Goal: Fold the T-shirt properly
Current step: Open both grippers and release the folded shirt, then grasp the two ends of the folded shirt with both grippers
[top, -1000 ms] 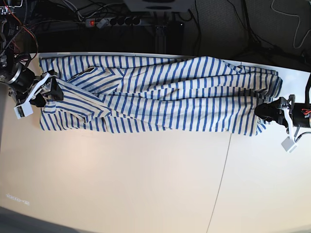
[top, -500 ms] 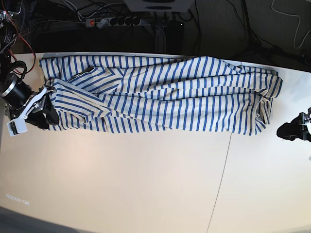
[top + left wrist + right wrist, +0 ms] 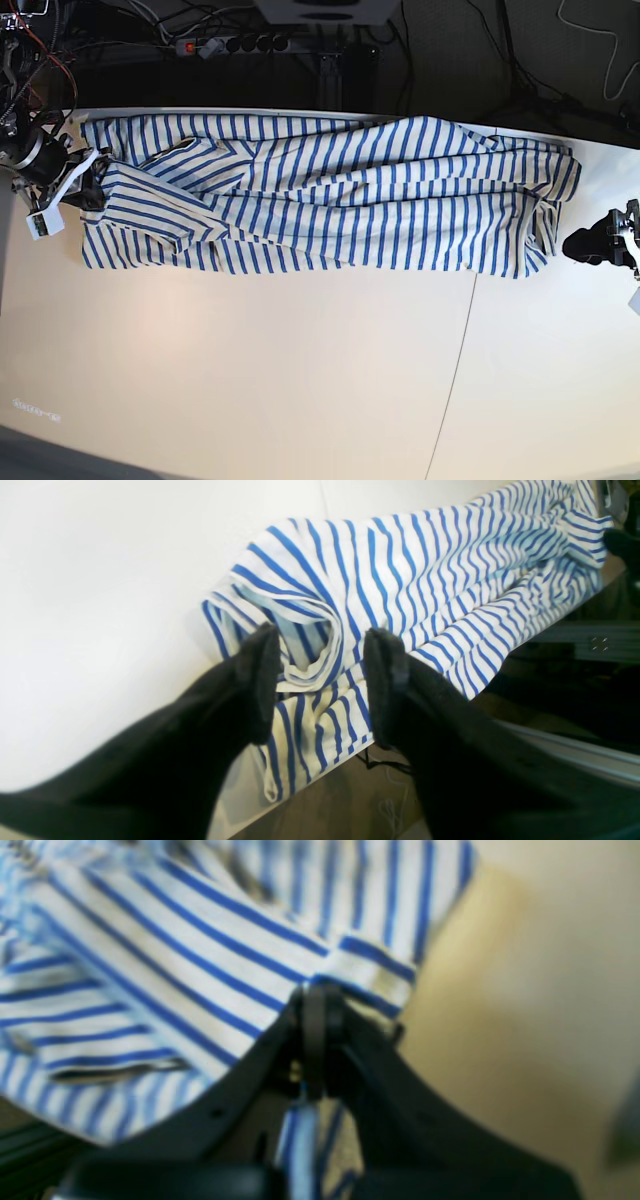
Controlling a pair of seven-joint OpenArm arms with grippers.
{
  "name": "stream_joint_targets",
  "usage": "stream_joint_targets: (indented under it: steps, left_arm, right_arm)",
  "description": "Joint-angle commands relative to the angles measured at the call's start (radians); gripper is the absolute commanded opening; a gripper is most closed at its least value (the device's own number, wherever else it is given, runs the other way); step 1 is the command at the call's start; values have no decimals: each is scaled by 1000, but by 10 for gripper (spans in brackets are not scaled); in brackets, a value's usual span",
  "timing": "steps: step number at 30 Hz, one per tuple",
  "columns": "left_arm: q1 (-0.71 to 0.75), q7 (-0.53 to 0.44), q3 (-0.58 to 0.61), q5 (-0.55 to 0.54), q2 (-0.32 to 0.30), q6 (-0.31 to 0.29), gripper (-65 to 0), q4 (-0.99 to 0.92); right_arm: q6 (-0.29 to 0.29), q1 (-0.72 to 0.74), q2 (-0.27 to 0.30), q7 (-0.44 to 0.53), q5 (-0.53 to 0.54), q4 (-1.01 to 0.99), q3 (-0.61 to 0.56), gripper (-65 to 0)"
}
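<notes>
While the T-shirt (image 3: pixel 330 195) lies stretched in a long band along the far side of the table (image 3: pixel 300 380), its one end is pinched tight by the right gripper (image 3: pixel 316 1005). The left gripper (image 3: pixel 320 680) is held open just off the other end (nothing is gripped there). That end likely must be grabbed next. No writing can be read.

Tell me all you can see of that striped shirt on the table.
The shirt is soft white cloth with thin blue stripes, folded lengthwise into a long, wrinkled band along the table's far edge. The right gripper is shut on a hemmed edge at one end. The left gripper is open just short of the rumpled other end.
</notes>
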Motion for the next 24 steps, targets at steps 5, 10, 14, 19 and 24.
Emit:
stream_joint_targets:
  steps: [5,10,14,19,24]
  left_arm:
    - [-16,-11,-10,-21,-23,-24,-318,12]
    - [38,-11,-10,-21,-14,-24,-247,12]
    - [102,-66,-10,-13,5,-24,-211,12]
    - [128,-254,-10,190,8,-24,-211,11]
    - [128,-255,-10,227,8,-24,-211,-4]
  right_arm:
    - [87,8,19,31,122,46,9,-650]
    - [87,7,19,-3,140,196,9,-650]
    - [87,8,14,-13,167,236,7,-650]
    - [87,8,13,-25,164,236,-24,-650]
    - [87,8,13,-28,146,236,-61,-650]
